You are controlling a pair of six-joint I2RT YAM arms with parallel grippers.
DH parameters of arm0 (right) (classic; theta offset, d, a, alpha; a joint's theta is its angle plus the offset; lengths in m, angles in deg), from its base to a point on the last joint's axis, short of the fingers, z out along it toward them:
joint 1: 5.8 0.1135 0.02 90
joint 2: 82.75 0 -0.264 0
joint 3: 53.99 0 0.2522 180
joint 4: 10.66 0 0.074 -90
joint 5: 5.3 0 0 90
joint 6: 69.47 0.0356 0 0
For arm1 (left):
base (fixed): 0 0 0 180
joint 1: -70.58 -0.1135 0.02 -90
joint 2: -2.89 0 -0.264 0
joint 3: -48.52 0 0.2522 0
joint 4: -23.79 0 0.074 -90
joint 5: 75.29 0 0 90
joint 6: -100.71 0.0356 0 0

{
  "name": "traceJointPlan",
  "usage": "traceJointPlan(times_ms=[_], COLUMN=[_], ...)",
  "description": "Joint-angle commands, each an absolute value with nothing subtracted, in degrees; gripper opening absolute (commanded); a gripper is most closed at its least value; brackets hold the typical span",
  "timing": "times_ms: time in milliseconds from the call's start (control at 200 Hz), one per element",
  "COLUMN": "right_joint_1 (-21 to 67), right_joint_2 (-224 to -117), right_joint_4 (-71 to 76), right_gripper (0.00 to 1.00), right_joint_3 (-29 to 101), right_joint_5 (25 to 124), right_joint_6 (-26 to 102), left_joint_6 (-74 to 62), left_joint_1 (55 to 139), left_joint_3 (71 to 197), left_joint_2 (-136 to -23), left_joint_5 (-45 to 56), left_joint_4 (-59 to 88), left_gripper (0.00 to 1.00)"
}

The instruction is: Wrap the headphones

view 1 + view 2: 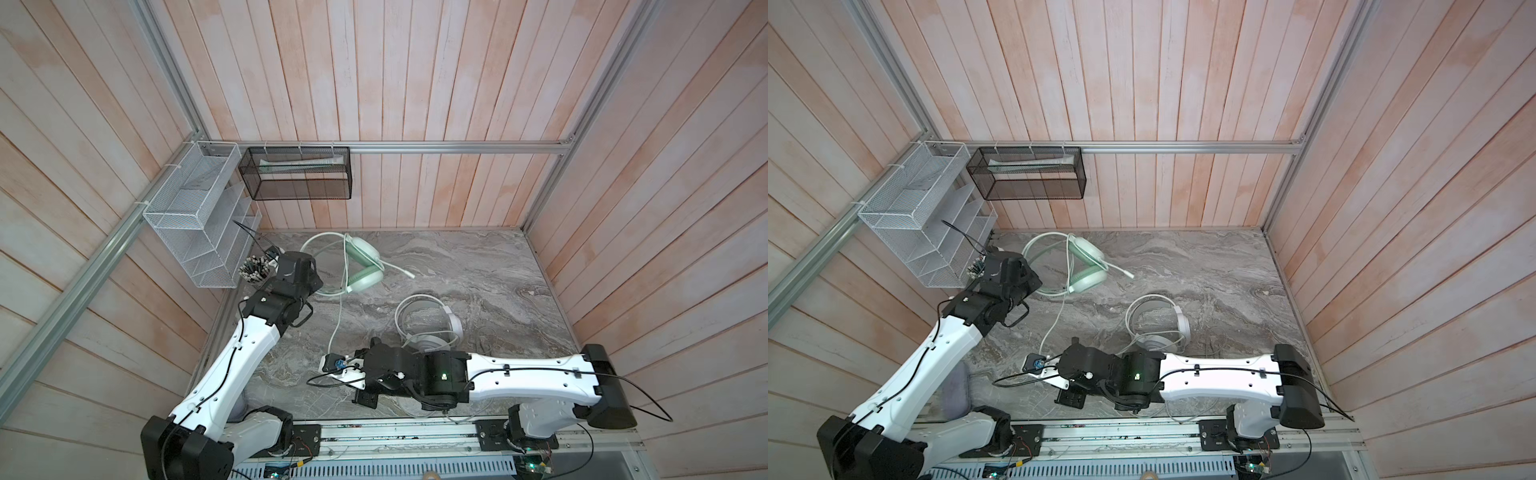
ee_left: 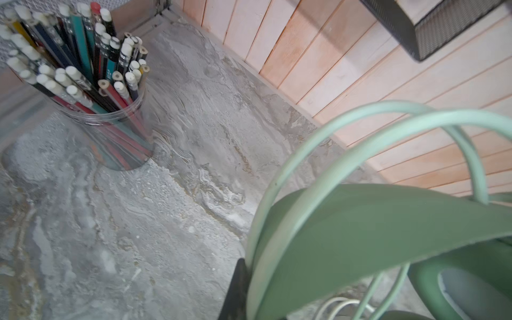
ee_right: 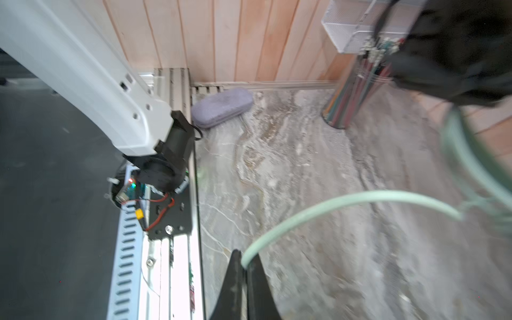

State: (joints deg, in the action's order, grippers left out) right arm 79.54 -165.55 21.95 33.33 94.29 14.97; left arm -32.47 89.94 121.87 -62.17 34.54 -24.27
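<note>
- Cable (image 3: 332, 201) of pale mint green over-ear headset (image 1: 363, 266) — thin, limp, light; pinched between closed jaws of right gripper (image 3: 245, 264), lower centre in both top views.
- Headset at upper centre of grey marble tabletop (image 1: 478, 270), springy headband clamped by left gripper (image 2: 239, 288).
- Earcups soft; headband likely the firmest hold.
- White round-cupped headset (image 1: 428, 328) centre right, untouched.

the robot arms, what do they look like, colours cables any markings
Both the left arm and the right arm have white shell links dotted with small holes, joined by bulky black joints and black wrist housings. A thin black cable is clipped along each white link. A small green light shows on the right arm's black joint. The right gripper has black tapering fingers.
</note>
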Motion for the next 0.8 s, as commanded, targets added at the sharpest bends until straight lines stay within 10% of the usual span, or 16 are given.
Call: traceJointPlan(times_ms=[0,795], right_joint_1=[78.5,66.7], right_joint_2=[-159.3,-151.8], right_joint_4=[36.5,50.1], right_gripper=[0.0,0.0], right_joint_3=[38.6,50.4], right_joint_5=[104.0,108.4], right_joint_6=[8.7,3.7], left_joint_6=[-22.8,5.4], left_joint_1=[94.0,114.8], left_joint_3=[116.6,105.0], left_joint_2=[-55.9,-39.8], left_joint_5=[45.9,60.4], left_joint_4=[-17.0,-13.5], left_gripper=[0.0,0.0])
